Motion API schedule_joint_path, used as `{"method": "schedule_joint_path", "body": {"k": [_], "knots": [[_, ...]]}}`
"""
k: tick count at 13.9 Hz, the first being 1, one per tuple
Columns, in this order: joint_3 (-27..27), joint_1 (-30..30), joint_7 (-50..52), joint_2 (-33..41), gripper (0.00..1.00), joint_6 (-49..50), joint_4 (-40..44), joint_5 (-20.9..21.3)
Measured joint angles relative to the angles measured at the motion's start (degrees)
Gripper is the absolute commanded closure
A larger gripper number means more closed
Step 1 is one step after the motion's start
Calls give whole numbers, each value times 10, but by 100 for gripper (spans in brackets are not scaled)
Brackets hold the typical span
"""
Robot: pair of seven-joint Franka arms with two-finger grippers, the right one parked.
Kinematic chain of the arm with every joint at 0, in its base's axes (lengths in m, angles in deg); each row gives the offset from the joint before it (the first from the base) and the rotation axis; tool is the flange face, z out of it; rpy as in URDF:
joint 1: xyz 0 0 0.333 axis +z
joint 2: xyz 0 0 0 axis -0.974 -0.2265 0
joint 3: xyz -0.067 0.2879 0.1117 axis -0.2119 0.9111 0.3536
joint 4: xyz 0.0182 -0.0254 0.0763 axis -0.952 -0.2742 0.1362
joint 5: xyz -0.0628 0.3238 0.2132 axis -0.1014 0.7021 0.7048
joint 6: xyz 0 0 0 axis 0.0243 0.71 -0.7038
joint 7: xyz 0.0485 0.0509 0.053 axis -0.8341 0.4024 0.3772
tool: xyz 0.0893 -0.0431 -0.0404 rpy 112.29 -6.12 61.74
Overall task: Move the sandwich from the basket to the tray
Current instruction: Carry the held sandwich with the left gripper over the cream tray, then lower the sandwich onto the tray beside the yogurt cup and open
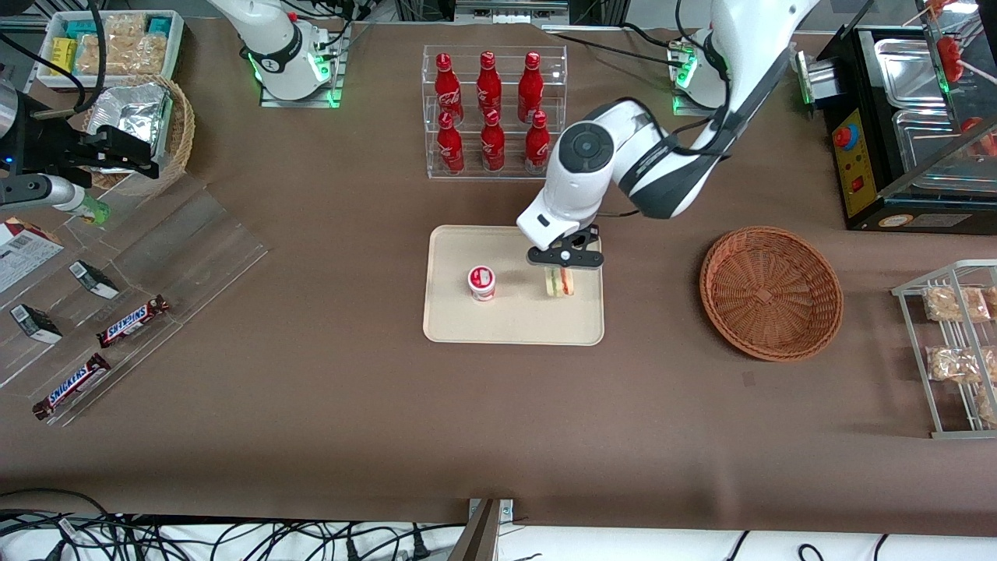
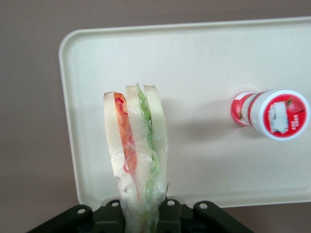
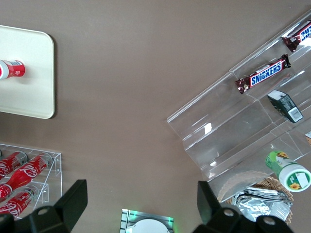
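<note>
Sandwich (image 1: 559,283): wedge in clear wrap, pale bread with red and green filling; held upright over the tray, near the tray edge toward the working arm's end of the table.
Gripper (image 1: 564,269): directly above the sandwich; jaws closed narrow on its upper end, wrap pinched between them.
Tray (image 1: 514,323): cream, rectangular, rounded corners; flat on the brown tabletop, near its middle.
Yogurt cup (image 1: 482,282): white with red label; upright on the tray, beside the sandwich, apart from it.
Basket (image 1: 771,292): reddish-brown wicker, round; on the tabletop toward the working arm's end, well apart from the tray.
Cola bottles (image 1: 488,109): six, red, in a clear rack; farther from the front camera than the tray.
</note>
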Motion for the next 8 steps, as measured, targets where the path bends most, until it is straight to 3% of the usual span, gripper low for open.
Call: {"method": "schedule_joint_path", "body": {"k": [8], "knots": [[7,1,6,-77,100,-47,3,60]]}}
